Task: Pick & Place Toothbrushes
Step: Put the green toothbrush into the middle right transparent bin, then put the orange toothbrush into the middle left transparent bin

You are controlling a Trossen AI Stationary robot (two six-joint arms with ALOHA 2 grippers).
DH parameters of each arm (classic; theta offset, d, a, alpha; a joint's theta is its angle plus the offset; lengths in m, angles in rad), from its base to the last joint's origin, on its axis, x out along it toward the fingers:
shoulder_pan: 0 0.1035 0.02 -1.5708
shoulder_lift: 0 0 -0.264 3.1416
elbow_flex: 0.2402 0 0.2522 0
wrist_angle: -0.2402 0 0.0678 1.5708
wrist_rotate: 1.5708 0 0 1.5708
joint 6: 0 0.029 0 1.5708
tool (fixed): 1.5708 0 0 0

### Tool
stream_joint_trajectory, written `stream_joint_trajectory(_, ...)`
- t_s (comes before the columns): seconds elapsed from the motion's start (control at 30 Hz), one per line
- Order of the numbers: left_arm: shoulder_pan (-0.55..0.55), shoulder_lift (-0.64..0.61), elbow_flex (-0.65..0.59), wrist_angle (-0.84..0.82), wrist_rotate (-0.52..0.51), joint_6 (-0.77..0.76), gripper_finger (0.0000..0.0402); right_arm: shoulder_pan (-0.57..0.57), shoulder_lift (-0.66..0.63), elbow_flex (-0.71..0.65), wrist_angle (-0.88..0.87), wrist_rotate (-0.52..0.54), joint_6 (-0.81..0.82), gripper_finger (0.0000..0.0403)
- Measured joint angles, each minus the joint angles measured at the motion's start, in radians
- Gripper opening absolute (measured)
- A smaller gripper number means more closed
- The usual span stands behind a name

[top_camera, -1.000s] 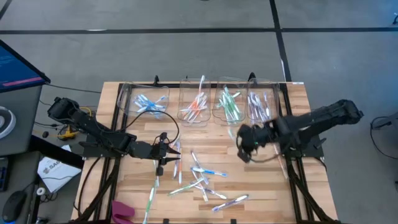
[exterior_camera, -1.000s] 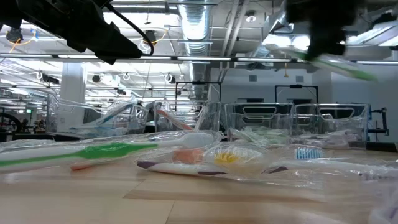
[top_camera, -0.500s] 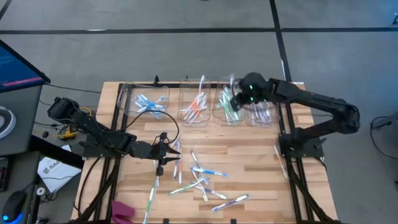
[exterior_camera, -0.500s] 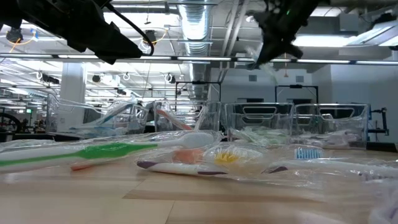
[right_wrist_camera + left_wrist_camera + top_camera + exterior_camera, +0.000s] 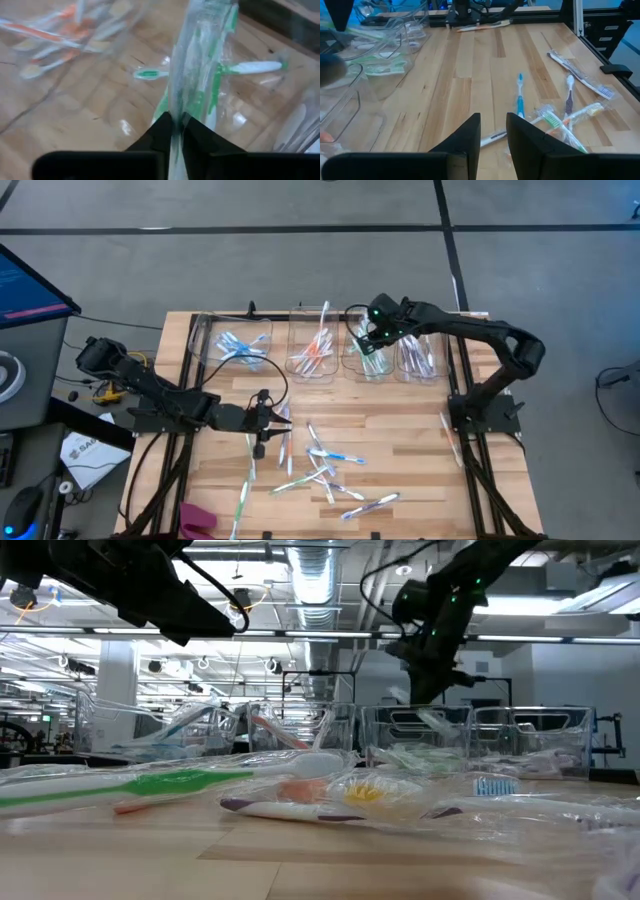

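Note:
My right gripper (image 5: pixel 370 338) hangs over the clear bin of green toothbrushes (image 5: pixel 368 355) at the table's far edge, shut on a wrapped green toothbrush (image 5: pixel 200 55). More green toothbrushes (image 5: pixel 250 66) lie on the bin's floor below it. Several loose toothbrushes (image 5: pixel 325 470) lie flat on the wood in the middle of the table. My left gripper (image 5: pixel 268 420) hovers at the table's left middle, pointing toward the loose toothbrushes (image 5: pixel 520 97), open by a narrow gap (image 5: pixel 493 125) with nothing in it. My right gripper pinches the wrapped green toothbrush between its two fingers, near the middle of its length. The fingers slant steeply down from above and lie across the toothbrush. It sticks out on both sides of the fingertips, lifted clear, over the bin's floor.
Four clear bins stand in a row along the far edge: blue (image 5: pixel 240 345), orange (image 5: pixel 312 352), green, purple (image 5: pixel 418 352). A lone green toothbrush (image 5: pixel 243 495) and a pink object (image 5: pixel 197 520) lie near the front left. Bare wood lies between the bins and the loose pile.
My right gripper has swung from the table's right middle toward the far edge and leftward, carrying the green toothbrush, and has tipped more steeply down over the green bin. My left gripper has kept still.

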Motion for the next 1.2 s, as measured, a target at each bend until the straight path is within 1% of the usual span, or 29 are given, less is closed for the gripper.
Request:
stream_joint_trajectory(0.2,0.0,0.0,0.0,0.0,0.0,0.0,0.0086,-0.002,0.02,0.0,0.001,0.001,0.0,0.0106)
stream_joint_trajectory(0.4,0.0,0.0,0.0,-0.001,0.0,0.0,0.0086,-0.002,-0.019,0.001,-0.001,0.001,0.027,0.0193)
stream_joint_trajectory(0.5,-0.001,0.0,0.0,-0.005,0.0,0.001,0.0086,0.005,-0.052,0.0,-0.005,-0.015,0.038,0.0224)
stream_joint_trajectory(0.57,-0.009,-0.006,0.0,-0.015,0.0,0.035,0.0086,0.014,-0.078,0.001,-0.003,-0.025,0.068,0.0238)
stream_joint_trajectory(0.7,-0.052,-0.042,0.0,-0.04,0.001,0.183,0.0086,0.054,-0.137,0.001,-0.002,-0.026,0.093,0.0249)
stream_joint_trajectory(0.9,-0.126,-0.115,0.0,-0.069,0.001,0.261,0.0086,0.179,-0.235,0.001,0.004,-0.013,-0.022,0.0249)
stream_joint_trajectory(1.03,-0.162,-0.161,0.0,-0.069,0.001,0.241,0.0086,0.295,-0.277,0.001,0.035,0.079,-0.024,0.0249)
stream_joint_trajectory(1.1,-0.173,-0.179,0.0,-0.066,0.001,0.171,0.0086,0.365,-0.29,0.001,0.072,0.14,-0.026,0.0249)
stream_joint_trajectory(1.2,-0.176,-0.191,0.0,-0.067,0.001,0.07,0.0086,0.477,-0.295,0.001,0.115,0.278,-0.027,0.0249)
